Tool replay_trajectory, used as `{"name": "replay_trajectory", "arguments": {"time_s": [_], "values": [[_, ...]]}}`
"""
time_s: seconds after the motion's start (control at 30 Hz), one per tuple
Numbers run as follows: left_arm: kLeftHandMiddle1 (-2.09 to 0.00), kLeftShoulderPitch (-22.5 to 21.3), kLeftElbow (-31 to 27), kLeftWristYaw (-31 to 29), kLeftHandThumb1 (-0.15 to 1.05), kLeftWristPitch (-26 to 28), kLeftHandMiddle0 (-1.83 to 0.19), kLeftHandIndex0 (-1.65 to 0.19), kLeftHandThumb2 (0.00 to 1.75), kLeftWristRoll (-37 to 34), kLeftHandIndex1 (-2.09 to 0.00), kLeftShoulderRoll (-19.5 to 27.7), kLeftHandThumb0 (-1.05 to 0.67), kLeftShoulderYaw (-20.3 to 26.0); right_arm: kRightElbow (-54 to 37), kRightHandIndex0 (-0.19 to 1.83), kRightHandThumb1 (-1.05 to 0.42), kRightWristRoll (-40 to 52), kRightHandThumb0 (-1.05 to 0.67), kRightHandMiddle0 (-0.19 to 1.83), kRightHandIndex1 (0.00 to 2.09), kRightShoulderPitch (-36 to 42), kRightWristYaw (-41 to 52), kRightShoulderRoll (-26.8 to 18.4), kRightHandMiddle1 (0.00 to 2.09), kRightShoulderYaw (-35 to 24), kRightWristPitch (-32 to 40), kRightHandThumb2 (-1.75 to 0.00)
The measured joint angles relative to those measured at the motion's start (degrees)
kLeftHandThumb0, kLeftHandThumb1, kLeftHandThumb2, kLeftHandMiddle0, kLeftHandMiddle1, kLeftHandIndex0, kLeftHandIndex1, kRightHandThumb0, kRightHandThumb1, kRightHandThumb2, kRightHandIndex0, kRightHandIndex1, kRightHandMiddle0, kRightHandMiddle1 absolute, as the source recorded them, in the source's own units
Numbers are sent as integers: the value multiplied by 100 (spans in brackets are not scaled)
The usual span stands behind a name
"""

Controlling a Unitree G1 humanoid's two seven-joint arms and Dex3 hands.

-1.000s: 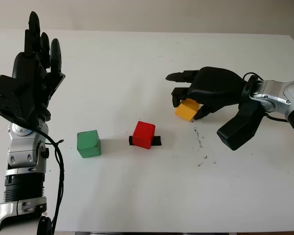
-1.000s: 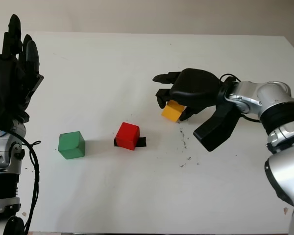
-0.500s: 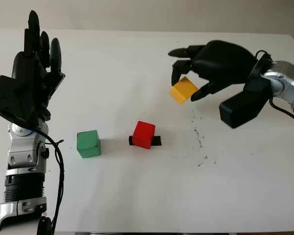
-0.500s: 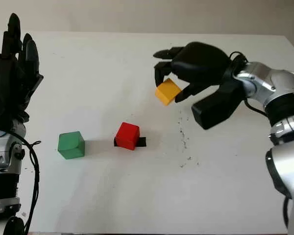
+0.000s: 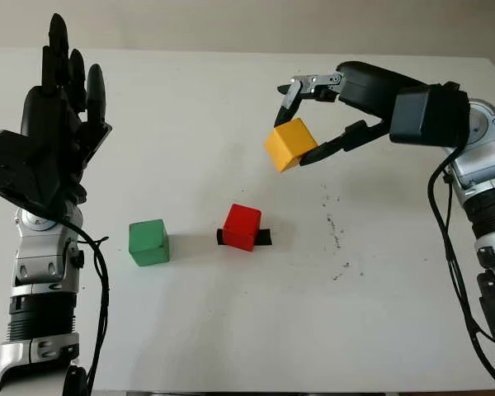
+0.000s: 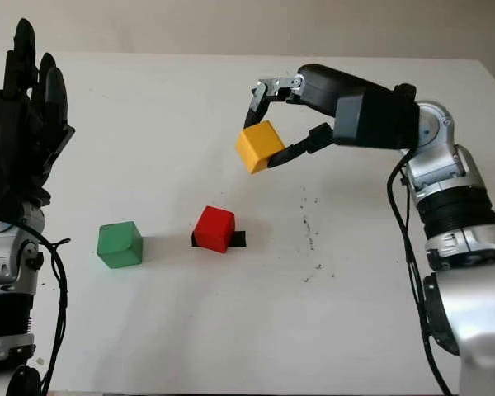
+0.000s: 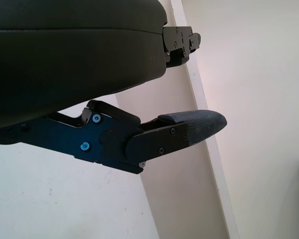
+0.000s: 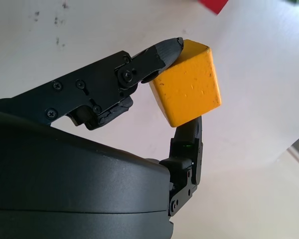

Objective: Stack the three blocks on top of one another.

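My right hand [image 5: 301, 124] is shut on the yellow block [image 5: 289, 143], pinched between fingertips and held tilted in the air above the table, up and to the right of the red block [image 5: 242, 226]. In the right wrist view the yellow block [image 8: 187, 83] sits between two black fingers [image 8: 162, 52]. The red block stands on a strip of black tape at the table's middle. A green block [image 5: 149, 242] stands to its left. My left hand [image 5: 54, 136] is open and raised upright at the far left, above the table.
The white table [image 5: 231, 330] carries small dark specks [image 5: 334, 231] to the right of the red block. Its far edge [image 5: 231, 53] meets a pale wall.
My right hand has lifted the yellow block off the table and carried it up and to the left, toward the red block. The left hand has stayed still.
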Motion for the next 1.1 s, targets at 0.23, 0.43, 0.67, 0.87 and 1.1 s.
{"name": "replay_trajectory", "arguments": {"time_s": [0.23, 0.43, 0.67, 0.87, 1.1], "values": [[-6, 1, 9, 45, 105, -21, 6, 11, 65, -1, -6, -57, -58, -8, -7, 21, -92, -31, -49, 41, 5, -189, 662, 320, 143, 111, 20, -5], [-5, 1, 8, 61, 105, -19, 7, 12, 64, -21, -5, -104, -59, -10, -18, 20, -92, -143, -48, 45, 5, -606, 1025, 482, 141, 179, 7, -5], [-6, 1, 6, 214, 105, 8, 6, 11, 63, 57, -6, -186, -63, -48, 180, 19, -93, -226, -49, 45, 5, -797, 1173, 783, 145, 289, -215, -6], [-6, 2, -1, 225, 105, 28, 6, 11, 63, 74, -6, -186, -62, -48, 510, 18, -93, -241, -50, 45, 5, -827, 1263, 981, 147, 329, -457, -5], [-5, 4, -8, 224, 105, 86, 7, 12, 63, 68, -5, -186, -62, -47, 706, 17, -94, -369, -45, 42, 4, -861, 1342, 1068, 148, 353, -532, -6]]}}
